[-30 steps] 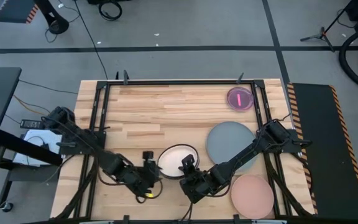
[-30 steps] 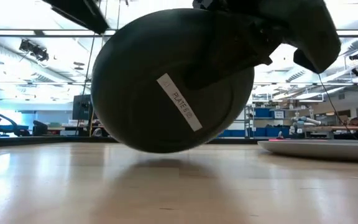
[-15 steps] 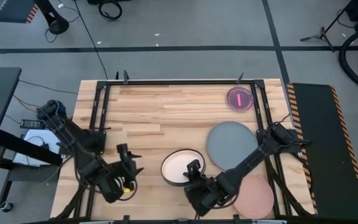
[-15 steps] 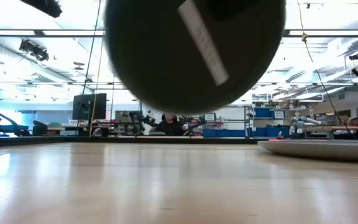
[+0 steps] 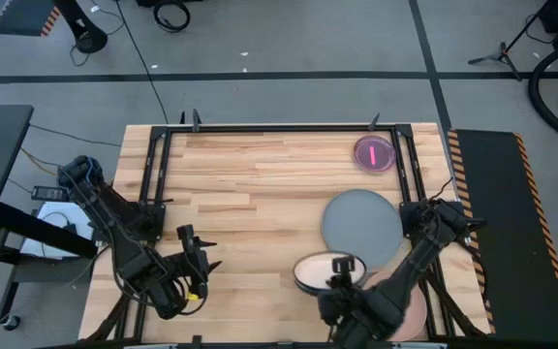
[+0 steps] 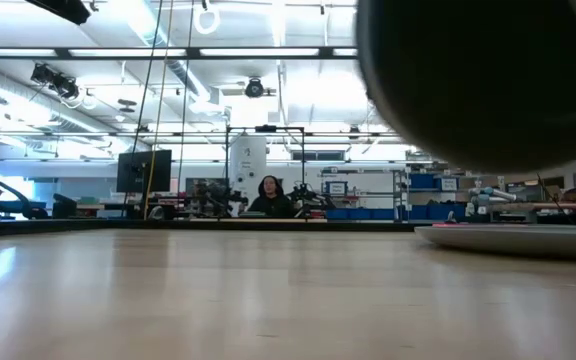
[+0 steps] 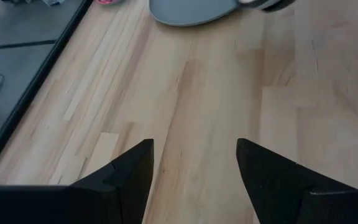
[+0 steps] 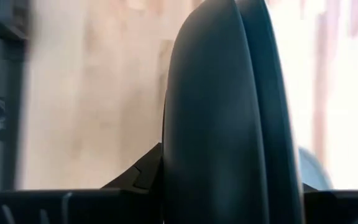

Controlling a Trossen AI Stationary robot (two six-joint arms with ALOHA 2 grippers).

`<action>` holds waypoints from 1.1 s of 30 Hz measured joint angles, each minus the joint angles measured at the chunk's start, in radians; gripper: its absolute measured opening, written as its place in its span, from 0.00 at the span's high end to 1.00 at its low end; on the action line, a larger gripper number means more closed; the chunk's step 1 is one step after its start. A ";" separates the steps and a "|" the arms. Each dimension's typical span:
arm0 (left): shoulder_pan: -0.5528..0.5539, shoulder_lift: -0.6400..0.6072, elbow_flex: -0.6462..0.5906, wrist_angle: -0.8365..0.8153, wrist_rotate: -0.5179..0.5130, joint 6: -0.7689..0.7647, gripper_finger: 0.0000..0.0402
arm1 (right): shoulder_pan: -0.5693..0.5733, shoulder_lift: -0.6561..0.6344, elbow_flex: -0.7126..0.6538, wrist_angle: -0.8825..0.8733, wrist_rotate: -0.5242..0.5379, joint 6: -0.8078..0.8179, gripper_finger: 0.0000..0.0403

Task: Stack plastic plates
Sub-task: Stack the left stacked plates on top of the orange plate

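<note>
The right gripper (image 5: 342, 267) is closed on the near rim of two nested dark-rimmed plates, the upper with a pale pink face, carried clear of the table just beside the large grey plate (image 5: 360, 222) and the pink plate (image 5: 402, 301); in the right wrist view the two plates stand edge-on together between the fingers. The left gripper (image 5: 194, 258) waits at the table's left front, jaws spread and empty over bare wood. A small red-pink plate (image 5: 374, 153) lies well apart near the far right corner. Risk: the grip bears on the rim only, so a tilt or quick swing could let the plates slip or drop off-centre onto their target; the carried plates could also clip the grey plate's edge. The surface is a pale wooden table (image 5: 250, 184) in a dark frame. Beyond it the low view shows a bright workshop with shelving and a seated person (image 6: 267, 196).
</note>
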 joint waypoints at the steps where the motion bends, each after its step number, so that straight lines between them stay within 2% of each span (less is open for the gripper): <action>1: 0.001 0.000 0.000 -0.001 -0.010 0.002 0.42 | 0.010 0.000 0.009 -0.004 -0.013 0.028 0.67; 7: 0.034 0.000 0.000 0.002 -0.061 0.006 0.42 | 0.059 0.000 0.105 -0.167 -0.088 0.243 0.67; 11: 0.060 0.000 0.000 0.012 -0.077 0.004 0.42 | 0.102 -0.006 0.138 -0.157 -0.151 0.296 0.67; 14: 0.080 0.001 0.000 0.032 -0.095 0.008 0.42 | 0.137 -0.009 0.139 -0.167 -0.241 0.375 0.67; 18: 0.104 0.003 0.000 0.058 -0.108 0.008 0.42 | 0.192 0.001 0.139 -0.162 -0.304 0.494 0.67; 25: 0.121 0.003 0.000 0.126 -0.109 0.026 0.42 | 0.270 0.002 0.091 -0.160 -0.345 0.659 0.67; 33: 0.084 0.003 0.000 0.203 -0.108 0.087 0.42 | 0.262 0.002 -0.082 -0.162 -0.381 0.606 0.67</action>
